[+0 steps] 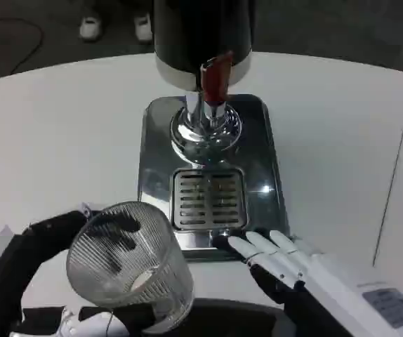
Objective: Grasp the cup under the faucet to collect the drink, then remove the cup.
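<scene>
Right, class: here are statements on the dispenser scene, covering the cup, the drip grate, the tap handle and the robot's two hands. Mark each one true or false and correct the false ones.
1. The left hand holds the ribbed clear cup. True.
2. The cup stands on the drip grate. False: it is held near the table's front edge, left of the tray, and the grate is bare.
3. The right hand grips the red tap handle. False: its fingertips lie at the front edge of the metal tray, far below the handle.
4. The cup is tilted, with its mouth toward the camera. True.
5. The dispenser stands on a white table. True.
</scene>
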Controlling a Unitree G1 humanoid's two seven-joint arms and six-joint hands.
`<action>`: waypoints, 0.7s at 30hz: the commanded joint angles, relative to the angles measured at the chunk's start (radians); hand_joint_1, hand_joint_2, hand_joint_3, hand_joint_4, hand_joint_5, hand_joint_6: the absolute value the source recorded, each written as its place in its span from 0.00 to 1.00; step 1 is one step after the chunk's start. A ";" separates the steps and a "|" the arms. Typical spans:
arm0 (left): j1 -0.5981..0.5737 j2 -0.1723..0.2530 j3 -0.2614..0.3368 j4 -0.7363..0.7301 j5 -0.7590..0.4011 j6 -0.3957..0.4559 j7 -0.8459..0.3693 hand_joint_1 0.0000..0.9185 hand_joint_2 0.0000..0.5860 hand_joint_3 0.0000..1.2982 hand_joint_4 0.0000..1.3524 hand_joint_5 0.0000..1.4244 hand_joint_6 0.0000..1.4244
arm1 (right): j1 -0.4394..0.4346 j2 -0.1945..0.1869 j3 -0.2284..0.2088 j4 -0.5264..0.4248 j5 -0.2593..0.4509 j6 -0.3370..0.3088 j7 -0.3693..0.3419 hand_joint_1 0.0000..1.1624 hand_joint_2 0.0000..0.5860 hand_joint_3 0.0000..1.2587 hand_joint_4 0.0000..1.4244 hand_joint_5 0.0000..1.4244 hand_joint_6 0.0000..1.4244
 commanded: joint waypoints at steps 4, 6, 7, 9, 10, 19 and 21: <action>-0.012 0.004 0.017 0.006 -0.017 -0.010 0.013 0.85 0.18 0.48 0.46 0.48 0.37 | -0.003 0.013 0.002 -0.016 -0.011 -0.010 0.016 0.44 0.81 0.07 0.02 0.00 0.00; -0.010 0.004 0.019 0.005 -0.017 -0.012 0.012 0.85 0.18 0.48 0.46 0.48 0.37 | -0.004 0.014 0.000 -0.016 -0.010 -0.009 0.016 0.44 0.81 0.07 0.02 0.00 0.00; -0.009 0.004 0.019 0.005 -0.017 -0.013 0.012 0.85 0.18 0.48 0.46 0.48 0.37 | -0.004 0.014 0.000 -0.016 -0.009 -0.009 0.016 0.44 0.81 0.07 0.02 0.00 0.00; -0.009 0.003 0.020 0.004 -0.016 -0.013 0.012 0.85 0.18 0.48 0.46 0.48 0.37 | -0.004 0.014 0.000 -0.016 -0.009 -0.009 0.017 0.44 0.81 0.07 0.02 0.00 0.00; -0.009 0.003 0.020 0.004 -0.016 -0.013 0.013 0.85 0.18 0.48 0.46 0.48 0.37 | -0.004 0.014 0.001 -0.016 -0.009 -0.009 0.017 0.44 0.81 0.07 0.02 0.00 0.00; 0.000 0.003 0.035 -0.006 -0.022 -0.011 0.012 0.85 0.18 0.48 0.46 0.48 0.37 | 0.000 0.020 0.007 -0.016 -0.009 -0.016 0.015 0.44 0.81 0.07 0.03 0.00 0.00; 0.001 0.003 0.038 -0.007 -0.023 -0.011 0.011 0.85 0.18 0.48 0.46 0.48 0.37 | -0.001 0.023 0.006 -0.016 -0.008 -0.018 0.015 0.44 0.81 0.07 0.03 0.00 0.00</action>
